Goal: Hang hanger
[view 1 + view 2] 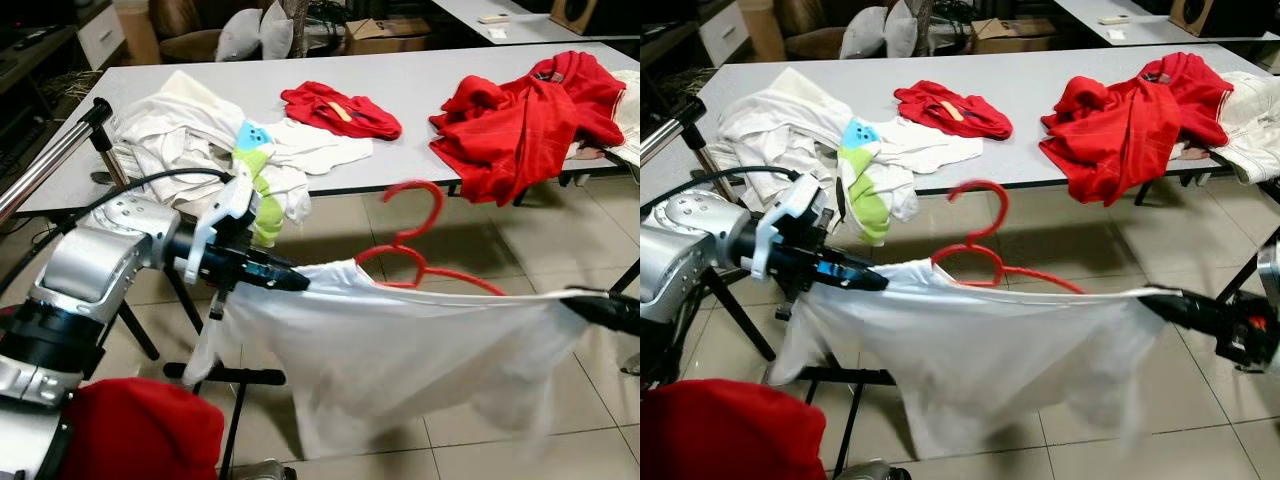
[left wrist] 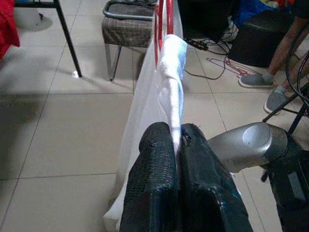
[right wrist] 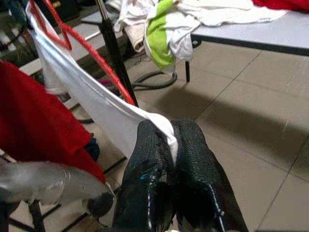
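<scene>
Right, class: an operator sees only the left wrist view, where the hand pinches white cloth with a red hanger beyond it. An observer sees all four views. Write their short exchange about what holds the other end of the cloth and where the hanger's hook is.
Operator: My left hand is shut on the white shirt. What holds the far end?
Observer: The right hand is shut on the opposite edge, so the shirt hangs stretched between both hands.
Operator: And the hook of the red hanger?
Observer: It stands up above the shirt in open air, on nothing; a silver rail runs off to the robot's left, apart from it.
</scene>
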